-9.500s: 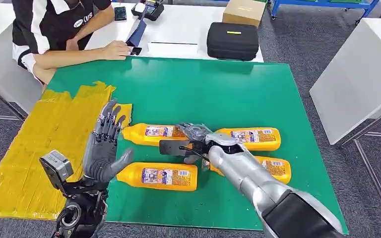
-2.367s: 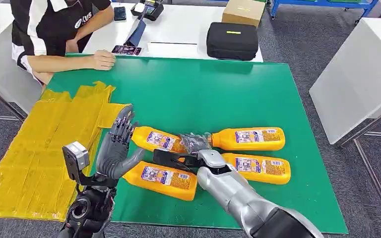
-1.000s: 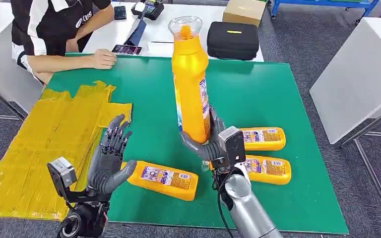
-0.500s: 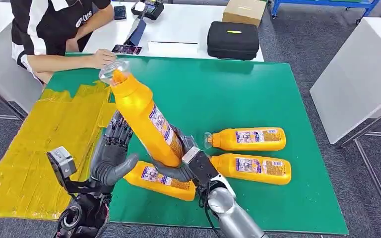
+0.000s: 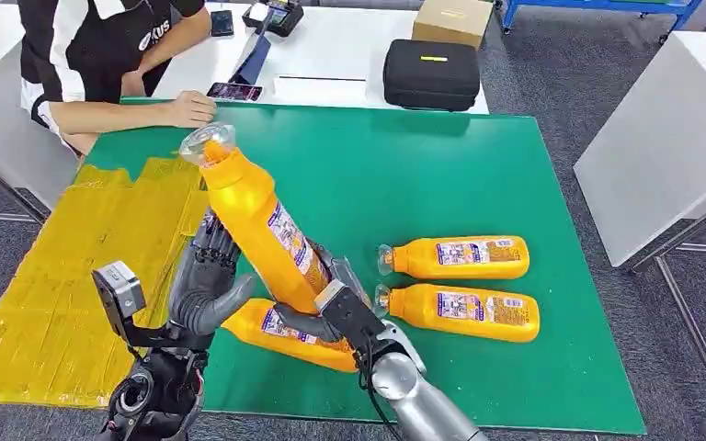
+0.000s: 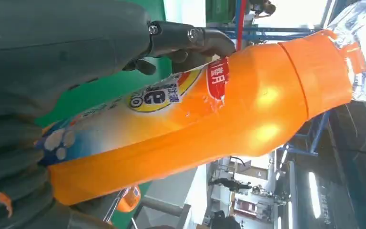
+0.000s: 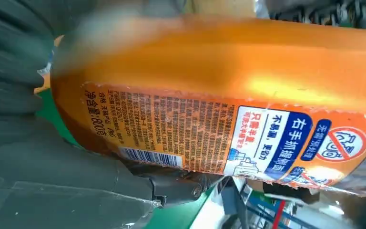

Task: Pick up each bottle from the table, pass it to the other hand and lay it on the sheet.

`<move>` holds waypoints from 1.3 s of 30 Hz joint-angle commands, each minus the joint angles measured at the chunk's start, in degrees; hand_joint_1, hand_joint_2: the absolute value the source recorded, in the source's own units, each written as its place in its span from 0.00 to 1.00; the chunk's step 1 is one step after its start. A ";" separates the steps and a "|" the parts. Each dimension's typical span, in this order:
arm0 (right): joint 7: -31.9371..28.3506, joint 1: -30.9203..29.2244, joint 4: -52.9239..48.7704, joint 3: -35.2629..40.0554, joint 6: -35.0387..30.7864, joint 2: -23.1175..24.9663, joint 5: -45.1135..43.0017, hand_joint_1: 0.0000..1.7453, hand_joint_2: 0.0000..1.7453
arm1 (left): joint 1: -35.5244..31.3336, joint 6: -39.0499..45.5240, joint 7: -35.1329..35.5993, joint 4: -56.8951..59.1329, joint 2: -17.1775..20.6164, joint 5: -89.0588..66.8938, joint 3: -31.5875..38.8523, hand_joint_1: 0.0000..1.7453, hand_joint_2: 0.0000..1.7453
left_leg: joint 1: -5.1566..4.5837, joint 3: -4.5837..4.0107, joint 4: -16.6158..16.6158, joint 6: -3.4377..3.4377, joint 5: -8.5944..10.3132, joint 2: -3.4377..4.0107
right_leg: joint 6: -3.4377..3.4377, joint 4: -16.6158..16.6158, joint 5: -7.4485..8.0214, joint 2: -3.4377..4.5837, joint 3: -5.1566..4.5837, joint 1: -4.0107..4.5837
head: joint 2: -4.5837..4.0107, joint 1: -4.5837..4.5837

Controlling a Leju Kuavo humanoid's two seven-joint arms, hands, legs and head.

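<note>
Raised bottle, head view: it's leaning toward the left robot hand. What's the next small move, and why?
Probably close the left robot hand around the raised bottle before the right robot hand lets go. The bottle's base sits in the right hand, its body tilted against the left palm, whose fingers are still open. The yellow sheet lies on the left.

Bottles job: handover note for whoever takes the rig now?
Right hand grips the raised bottle near its base, tilted toward the left hand, which is at the bottle; it doesn't grip yet. Three bottles lie on the green table: one under the hands, two to the right. Yellow sheet holds none. Left: finish the pass, lay it down, repeat three times.
</note>
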 commanded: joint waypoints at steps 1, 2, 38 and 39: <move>0.95 3.55 -10.97 10.09 2.27 -4.04 3.31 0.99 1.00 | -3.19 0.56 0.86 5.95 -0.01 -1.03 0.19 0.00 1.00 | 0.04 0.52 0.07 0.04 -0.30 -0.19 | -0.45 0.06 -0.32 -0.09 0.54 0.08 | 0.00 0.00; 1.38 3.95 -12.34 10.44 1.81 -4.39 4.03 1.00 1.00 | -3.34 0.59 0.83 6.19 -0.03 -1.04 0.50 0.00 1.00 | 0.03 0.27 0.00 0.02 -0.15 -0.19 | -0.29 0.01 -0.18 -0.14 0.29 0.05 | 0.00 0.02; 2.08 4.63 -16.09 7.23 -4.72 -6.00 4.21 1.00 1.00 | 1.03 5.73 -1.05 1.68 -0.87 4.65 6.81 1.00 1.00 | 0.01 0.30 0.03 0.02 -0.21 -0.04 | -0.34 0.04 -0.18 0.03 0.31 0.04 | 0.00 0.02; 1.67 5.46 -17.57 5.86 -5.70 -6.37 3.16 0.94 1.00 | 1.38 5.87 -1.00 1.62 -0.81 4.78 7.03 1.00 1.00 | 0.03 0.17 -0.01 0.01 -0.12 -0.06 | -0.25 -0.01 -0.10 -0.02 0.19 0.05 | 0.00 0.00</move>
